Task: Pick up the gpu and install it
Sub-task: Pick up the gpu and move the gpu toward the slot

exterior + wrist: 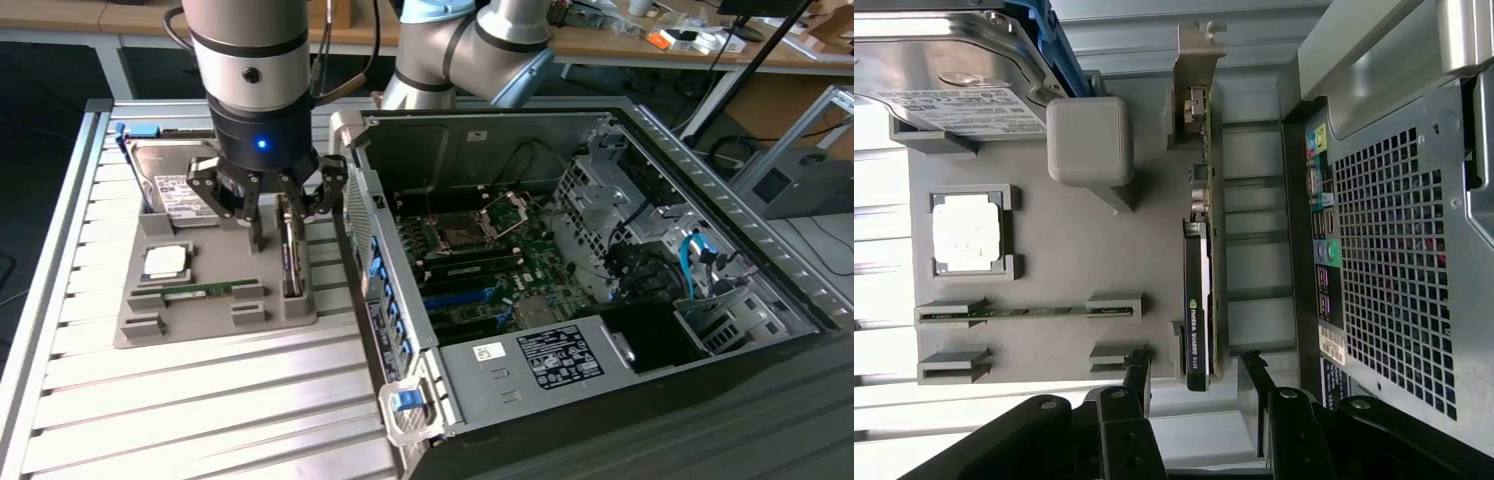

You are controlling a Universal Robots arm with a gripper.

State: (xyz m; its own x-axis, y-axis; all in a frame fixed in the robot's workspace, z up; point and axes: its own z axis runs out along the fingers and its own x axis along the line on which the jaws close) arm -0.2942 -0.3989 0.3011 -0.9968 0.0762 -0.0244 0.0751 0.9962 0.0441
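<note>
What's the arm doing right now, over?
Gripper above gpu, jaws open, straddling it. Gpu on edge in gray tray, not gripped. Computer case close beside.

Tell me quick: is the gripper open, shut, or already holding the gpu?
Gripper: open, holding nothing; its fingers stand on either side of the gpu, which sits on edge in the gray tray, a gap on both sides.

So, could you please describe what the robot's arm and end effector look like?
The arm is built of round silver-grey metal tubes with black bands, and a pale blue cap covers one joint. Black cables run alongside it. Its black wrist section carries a small blue light. The end effector is black, with jointed, linked fingers.
</note>
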